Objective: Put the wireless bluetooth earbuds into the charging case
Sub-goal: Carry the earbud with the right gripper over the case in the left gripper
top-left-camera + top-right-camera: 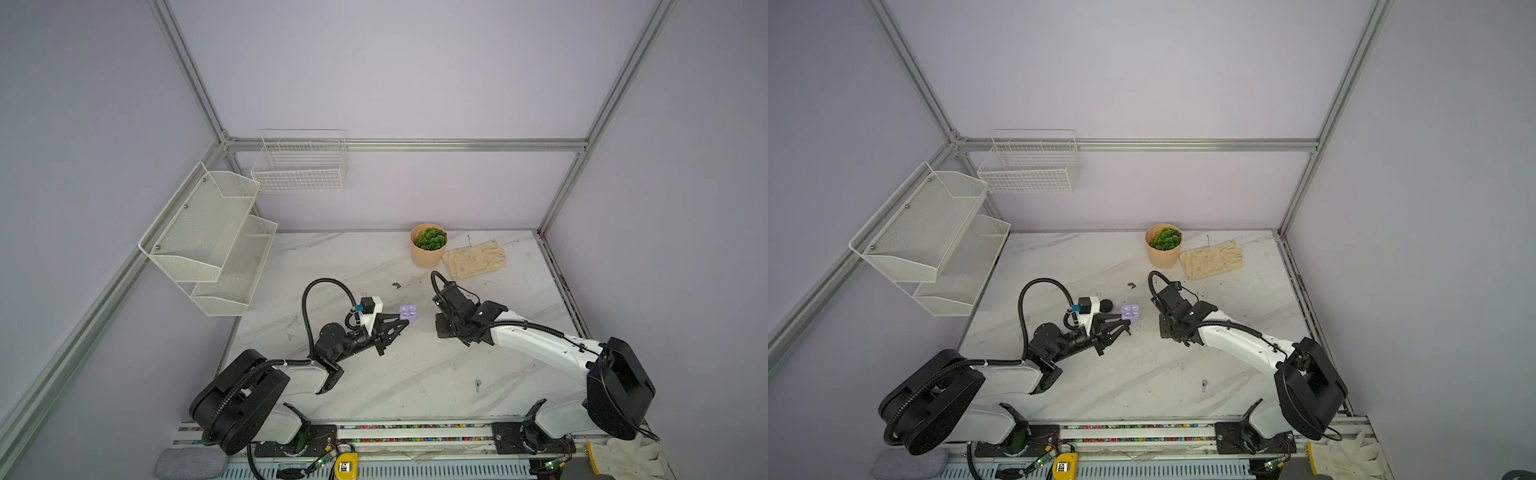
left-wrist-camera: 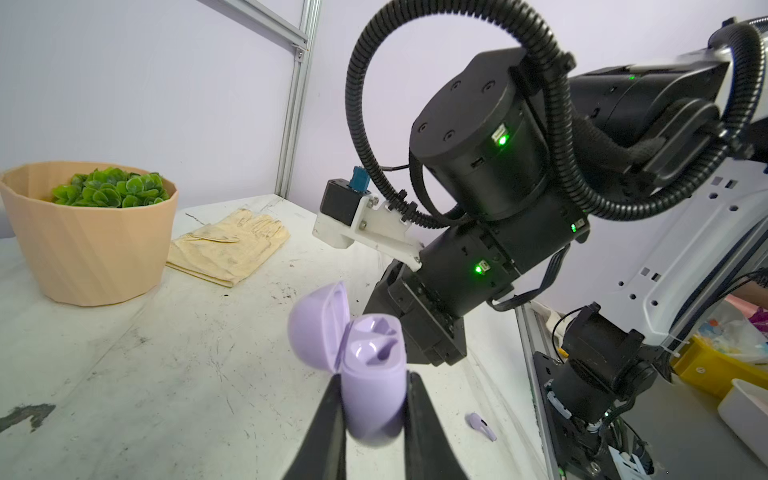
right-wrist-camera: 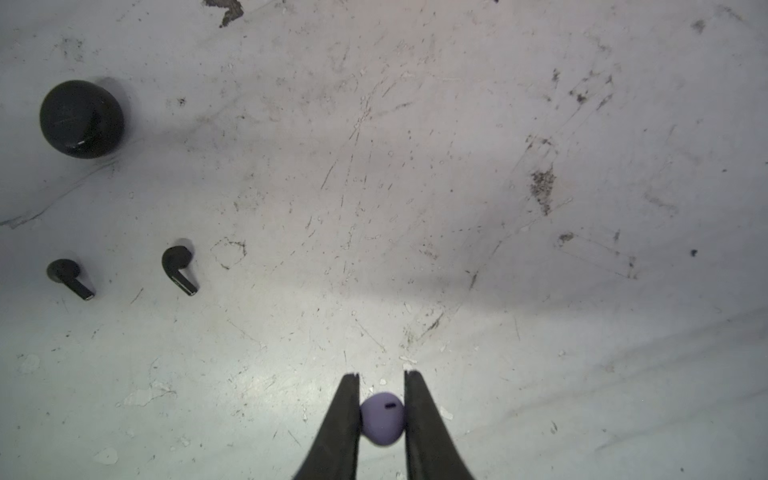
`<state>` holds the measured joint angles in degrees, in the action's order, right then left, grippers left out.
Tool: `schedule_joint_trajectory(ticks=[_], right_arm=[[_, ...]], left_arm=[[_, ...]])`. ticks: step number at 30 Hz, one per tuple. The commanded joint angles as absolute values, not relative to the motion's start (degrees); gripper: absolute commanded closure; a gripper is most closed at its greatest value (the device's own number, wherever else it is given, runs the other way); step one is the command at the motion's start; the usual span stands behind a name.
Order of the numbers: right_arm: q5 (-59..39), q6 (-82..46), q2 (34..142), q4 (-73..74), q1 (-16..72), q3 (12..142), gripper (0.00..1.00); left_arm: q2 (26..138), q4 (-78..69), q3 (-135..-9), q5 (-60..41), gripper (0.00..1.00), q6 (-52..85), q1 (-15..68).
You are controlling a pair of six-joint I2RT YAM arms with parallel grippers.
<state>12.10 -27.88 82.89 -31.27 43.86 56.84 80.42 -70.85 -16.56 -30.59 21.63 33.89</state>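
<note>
A lilac earbud [image 3: 382, 417] sits clenched between the right fingers [image 3: 347, 411], a little back from their tips and above the desk [image 1: 415, 365]. The lilac case [image 2: 374, 382] is pinched at its lower body by the left fingers [image 2: 328, 415]; its lid stands open and two wells show. Its base is well clear of the desk. In both top views the case [image 1: 408, 312] is held up near the middle of the desk, with the right fingers off to its right and clear of it.

A second lilac earbud [image 1: 478, 384] lies loose on the desk towards the near edge, well apart from the case. Two black earbuds [image 3: 68, 276] [image 3: 178, 268] lie side by side on the desk, apart from each other, and the closed black case [image 3: 82, 118] rests near them; in a top view the black case [image 1: 1106, 305] shows just behind the left wrist.

The left arm reaches from its near-left base towards the middle, forearm low, wrist almost level, fingers pointing right. The right arm stretches from the near-right base inward, its wrist bent down so the fingers point straight at the desk.

At the far side stand a pot [image 1: 428, 257] of green leaves and, touching it, a flat glove [image 1: 473, 258].
</note>
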Motion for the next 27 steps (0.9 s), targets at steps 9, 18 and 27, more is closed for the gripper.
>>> schedule_joint_trajectory(ticks=[9, 18, 27], right_arm=[[17.3, -21.8, 80.0, -42.6, 43.5, 66.6, 0.80], [20.3, -12.3, 80.7, -55.0, 43.5, 79.1, 0.82], [23.4, -8.8, 85.3, -62.2, 47.7, 93.2, 0.83]], left_arm=[[86.5, -76.8, -24.9, -31.2, 1.00, 17.5, 33.7], [92.5, -82.5, -28.4, -36.0, 1.00, 17.1, 31.8], [95.2, -83.9, -31.8, -39.6, 1.00, 18.5, 31.2]])
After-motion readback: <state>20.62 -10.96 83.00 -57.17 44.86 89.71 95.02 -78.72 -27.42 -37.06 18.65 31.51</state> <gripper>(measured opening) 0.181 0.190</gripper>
